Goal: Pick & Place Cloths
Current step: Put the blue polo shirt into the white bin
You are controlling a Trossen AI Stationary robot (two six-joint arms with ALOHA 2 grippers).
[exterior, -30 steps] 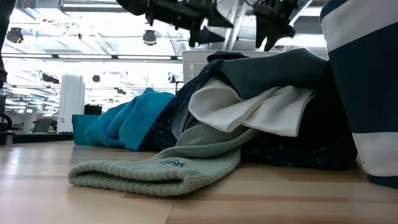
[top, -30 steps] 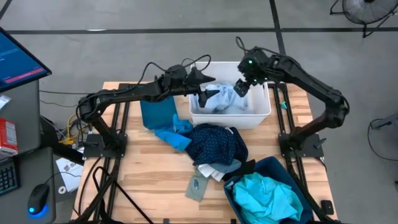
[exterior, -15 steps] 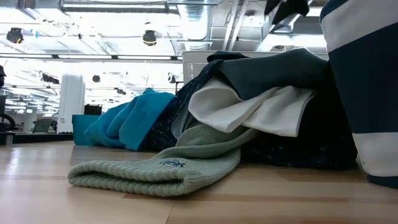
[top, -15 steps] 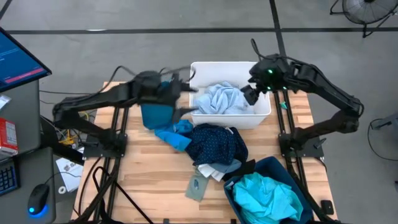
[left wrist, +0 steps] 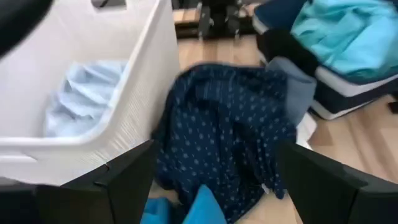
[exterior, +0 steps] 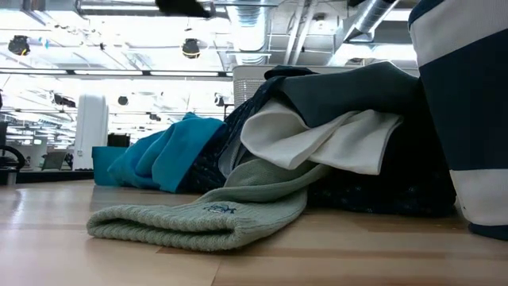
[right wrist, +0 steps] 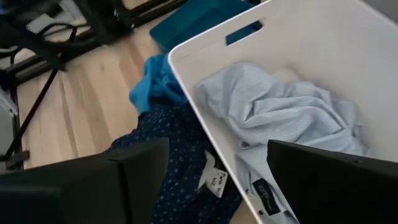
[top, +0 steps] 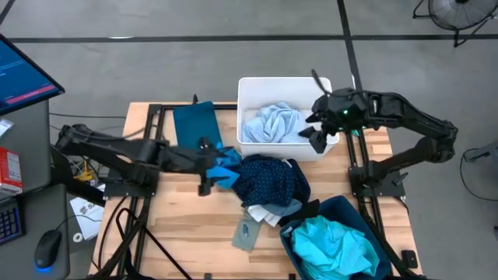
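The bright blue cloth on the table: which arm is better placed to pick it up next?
Probably the left. The left gripper is open right beside the bright blue cloth. The right gripper, also open, is by the white tub, beyond the navy dotted cloth.

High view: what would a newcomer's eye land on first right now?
Probably the white tub at the table's far edge, holding a crumpled pale blue shirt. Next, the pile in front of it: a navy dotted garment with a bright blue cloth at its left, where the left gripper hovers open. The right gripper, also open, hangs by the tub's right corner.
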